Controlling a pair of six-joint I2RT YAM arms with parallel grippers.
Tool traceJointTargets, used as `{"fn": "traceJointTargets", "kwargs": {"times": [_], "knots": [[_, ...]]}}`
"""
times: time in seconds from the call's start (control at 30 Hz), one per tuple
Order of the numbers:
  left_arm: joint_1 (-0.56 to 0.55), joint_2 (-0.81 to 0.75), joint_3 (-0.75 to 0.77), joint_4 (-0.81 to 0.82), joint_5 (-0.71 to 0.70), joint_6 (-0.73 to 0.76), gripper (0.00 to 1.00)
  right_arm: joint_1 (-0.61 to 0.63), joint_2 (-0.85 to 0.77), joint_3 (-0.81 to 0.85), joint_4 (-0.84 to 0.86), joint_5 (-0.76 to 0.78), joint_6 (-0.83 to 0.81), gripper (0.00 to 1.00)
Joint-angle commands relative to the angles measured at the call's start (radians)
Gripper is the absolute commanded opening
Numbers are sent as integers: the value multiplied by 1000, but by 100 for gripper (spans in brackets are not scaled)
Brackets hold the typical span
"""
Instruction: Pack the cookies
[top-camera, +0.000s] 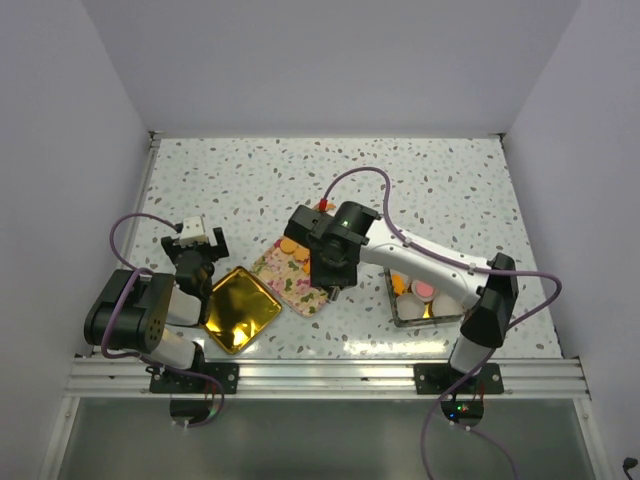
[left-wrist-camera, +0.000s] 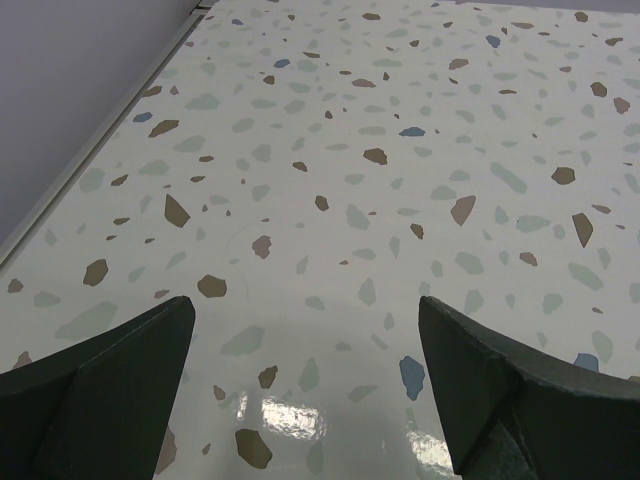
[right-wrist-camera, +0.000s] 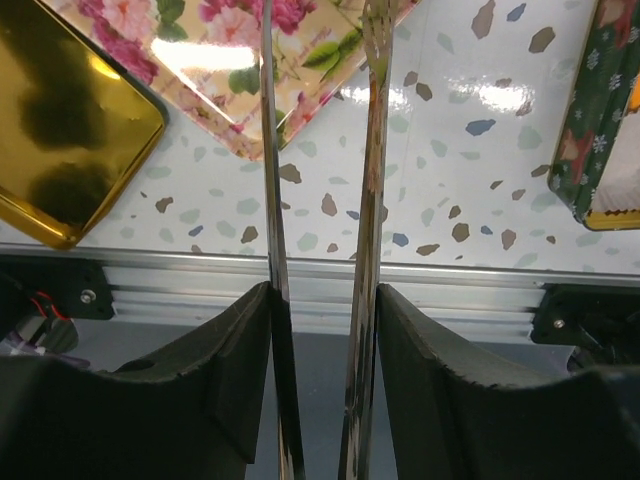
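Observation:
My right gripper (top-camera: 331, 277) holds metal tongs (right-wrist-camera: 372, 150), whose two thin blades run up between the fingers (right-wrist-camera: 322, 295) toward the floral tray (right-wrist-camera: 200, 50). In the top view it hovers over this floral tray (top-camera: 297, 277), where an orange cookie (top-camera: 288, 245) lies at the far end. A pink cookie (top-camera: 424, 288) and an orange one (top-camera: 400, 283) sit in the green tin (top-camera: 397, 312) beside white paper cups (top-camera: 445, 303). The tong tips are out of view. My left gripper (top-camera: 200, 260) is open and empty above bare table (left-wrist-camera: 305, 320).
A gold lid (top-camera: 238, 308) lies between the arms, left of the floral tray; it also shows in the right wrist view (right-wrist-camera: 70, 130). The green tin's wall (right-wrist-camera: 590, 110) is at the right. The aluminium rail (right-wrist-camera: 320, 280) marks the table's near edge.

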Motion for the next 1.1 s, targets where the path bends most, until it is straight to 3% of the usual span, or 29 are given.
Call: {"fn": "traceJointTargets", "kwargs": {"times": [0.0,0.73,1.07], "knots": [[0,3,20,131,-22,15,100,0,24,13,-61,-51,-10,48],[0,3,20,131,-22,14,100,-31,177,136,38,-130,-74,46],[0,3,20,131,-22,14,100,-9,131,59,27,-172,-80,45]]}}
